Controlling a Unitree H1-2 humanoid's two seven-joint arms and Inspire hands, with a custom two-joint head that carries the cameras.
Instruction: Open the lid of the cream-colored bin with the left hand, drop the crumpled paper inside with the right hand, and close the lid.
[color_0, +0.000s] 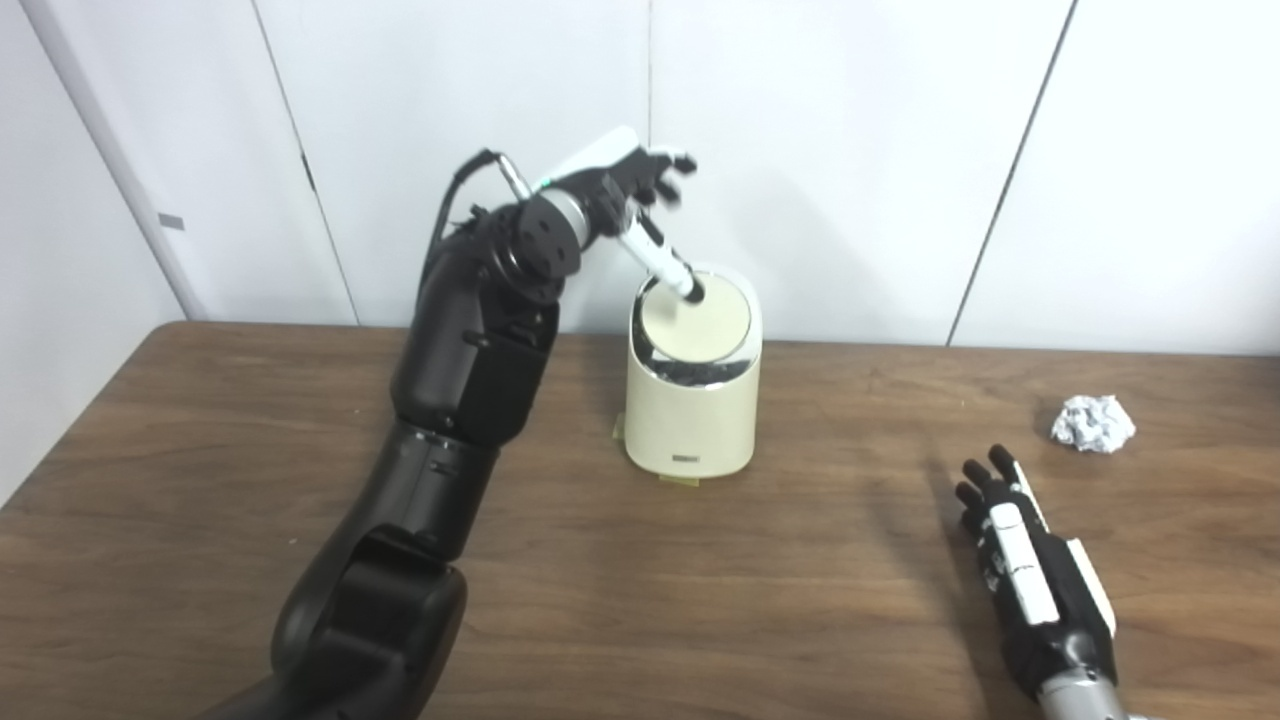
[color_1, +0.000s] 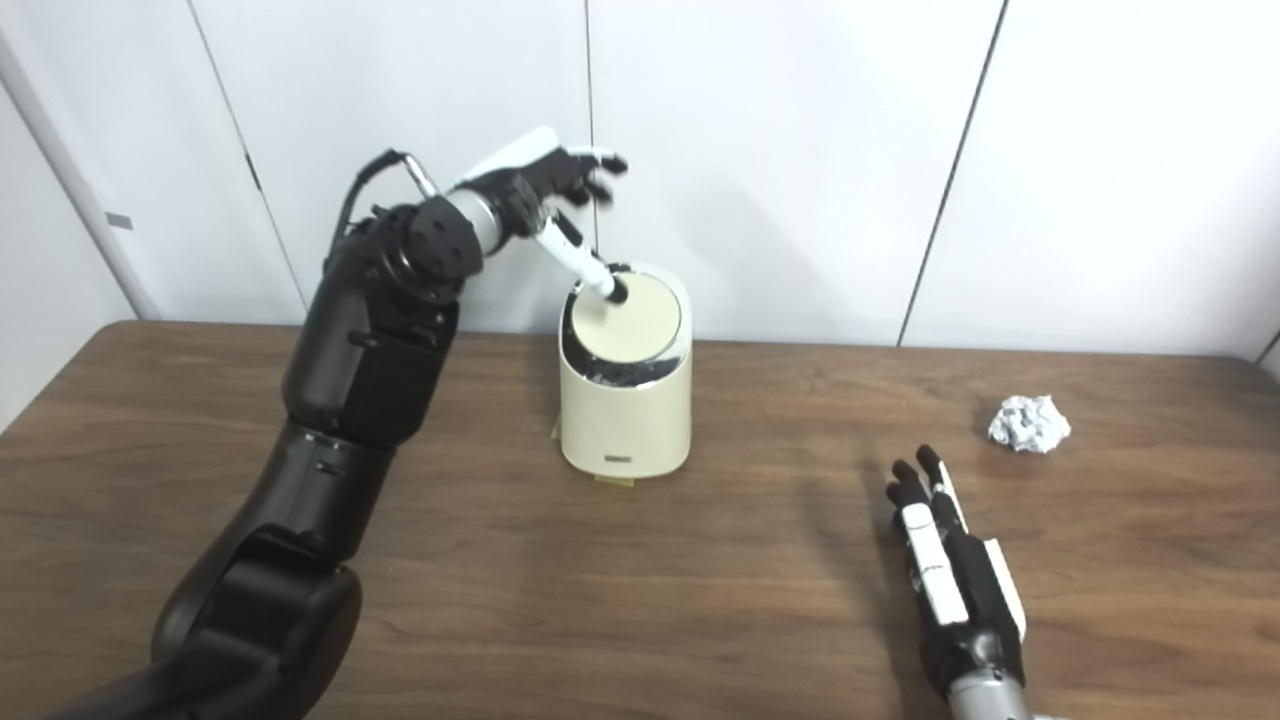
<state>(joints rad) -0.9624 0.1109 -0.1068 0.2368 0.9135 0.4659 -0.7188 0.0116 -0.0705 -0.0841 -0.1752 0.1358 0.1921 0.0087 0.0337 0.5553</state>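
Opening step: left hand (color_0: 640, 195), fingers spread, one fingertip pressing round cream lid (color_0: 695, 320) of cream-coloured plastic bin (color_0: 690, 420), centre-far.
Right hand (color_0: 1030, 560): flat, empty, near right.
Next: grasp crumpled white paper ball (color_0: 1093, 423), far right.

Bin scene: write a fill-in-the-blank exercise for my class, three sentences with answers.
1. A finger of the left hand presses on the bin's ______.
2. The crumpled paper lies on the ______, not in the bin.
3. The right hand holds ______, hovering over the wood short of the paper.

Missing words: lid; table; nothing
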